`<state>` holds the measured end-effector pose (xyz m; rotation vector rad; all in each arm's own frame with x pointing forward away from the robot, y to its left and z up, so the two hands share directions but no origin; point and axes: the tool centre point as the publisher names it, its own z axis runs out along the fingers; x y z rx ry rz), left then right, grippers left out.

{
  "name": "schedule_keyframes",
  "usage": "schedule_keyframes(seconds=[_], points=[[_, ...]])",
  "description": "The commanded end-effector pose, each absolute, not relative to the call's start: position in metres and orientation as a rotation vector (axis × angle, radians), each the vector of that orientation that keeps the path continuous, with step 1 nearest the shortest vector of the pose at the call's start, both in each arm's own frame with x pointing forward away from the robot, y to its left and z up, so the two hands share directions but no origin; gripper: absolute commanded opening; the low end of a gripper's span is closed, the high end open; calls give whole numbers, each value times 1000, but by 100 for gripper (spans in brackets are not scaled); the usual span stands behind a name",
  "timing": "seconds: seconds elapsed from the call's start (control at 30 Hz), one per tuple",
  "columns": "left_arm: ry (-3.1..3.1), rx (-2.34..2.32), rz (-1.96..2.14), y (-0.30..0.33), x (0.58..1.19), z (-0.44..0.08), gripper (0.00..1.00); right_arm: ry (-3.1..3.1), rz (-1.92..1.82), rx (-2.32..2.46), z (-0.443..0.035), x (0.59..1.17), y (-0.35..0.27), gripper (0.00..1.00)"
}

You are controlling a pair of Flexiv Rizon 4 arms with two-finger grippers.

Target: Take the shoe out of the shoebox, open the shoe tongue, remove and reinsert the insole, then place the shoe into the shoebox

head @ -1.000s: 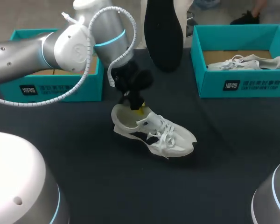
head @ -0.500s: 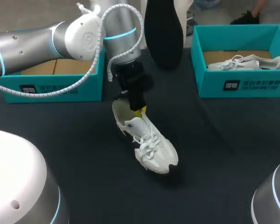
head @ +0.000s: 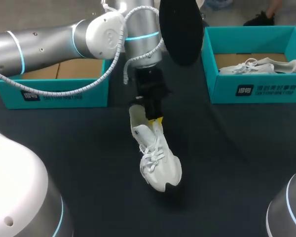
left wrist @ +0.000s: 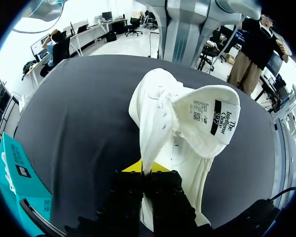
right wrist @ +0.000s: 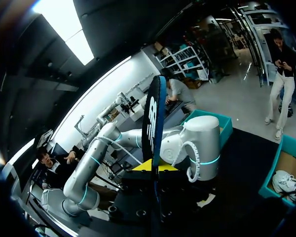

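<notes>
My left gripper (head: 156, 117) is shut on the collar edge of a white shoe (head: 155, 155) over the middle of the table. The shoe's toe points toward the front edge. In the left wrist view the shoe (left wrist: 180, 123) stretches ahead of the yellow tips of my left gripper (left wrist: 147, 169), its tongue (left wrist: 212, 116) folded back with the label showing. A black insole (head: 181, 29) hangs upright above the far middle. In the right wrist view the insole (right wrist: 153, 118) stands edge-on, with my right gripper (right wrist: 151, 167) shut on it.
A teal shoebox (head: 54, 91) stands at the far left behind my left arm. A second teal shoebox (head: 256, 89) at the far right holds another white shoe (head: 259, 66). Dark table surface lies all around the held shoe.
My left gripper has moved right and a little forward, swinging the shoe from pointing right to pointing toward the front. The insole has shifted slightly right.
</notes>
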<state>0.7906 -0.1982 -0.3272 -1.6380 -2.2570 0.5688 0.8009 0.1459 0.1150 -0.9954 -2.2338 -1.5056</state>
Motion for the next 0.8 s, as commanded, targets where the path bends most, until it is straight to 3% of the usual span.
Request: schedule_keyframes(seconds=[0.03, 0.8], points=[[-2215, -1670, 535, -206, 787, -330, 0, -2236, -1504, -1021, 119, 798, 145, 0], [-2108, -1887, 337, -223, 762, -357, 0, -2227, -1494, -1042, 119, 798, 145, 0]])
